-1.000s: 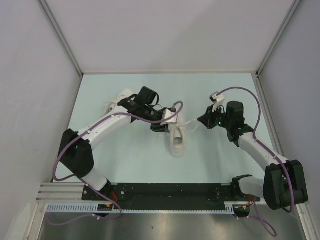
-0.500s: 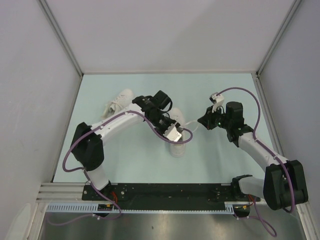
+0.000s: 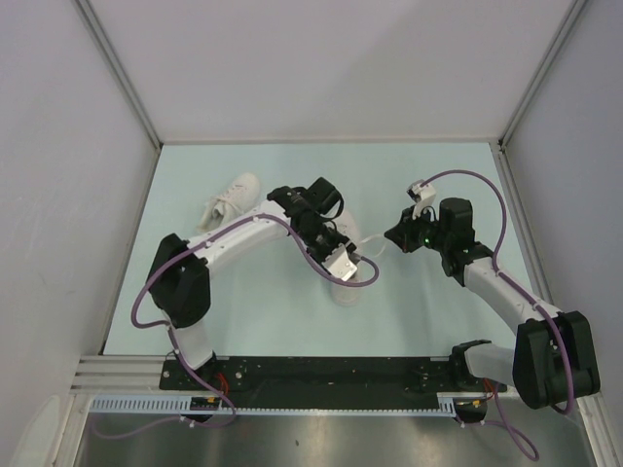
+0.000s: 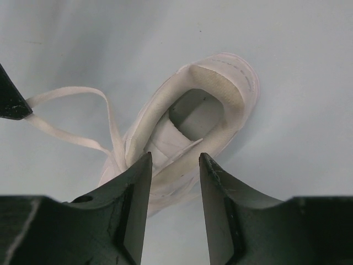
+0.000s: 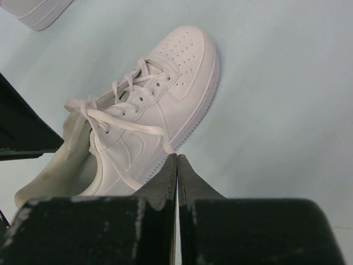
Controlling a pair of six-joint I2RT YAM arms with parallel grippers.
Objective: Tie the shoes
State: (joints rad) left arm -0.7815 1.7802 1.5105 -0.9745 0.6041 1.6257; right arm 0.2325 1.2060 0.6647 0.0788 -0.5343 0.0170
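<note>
One small all-white low-top sneaker [image 4: 220, 83] lies mid-way across the pale tabletop [image 3: 263, 311], directly beneath the left gripper [image 4: 175, 159], whose half-spread, empty jaws should drop squarely over its thin white lace [image 4: 60, 91] while the right gripper [image 5: 176, 159], jaws pressed together, pinches that lace in a slack loop.

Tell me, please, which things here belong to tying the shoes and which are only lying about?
For the job: middle shoe, its lace pinched by right gripper, far-left shoe, open left gripper.
Only around: table, enclosure walls, purple cables.
</note>
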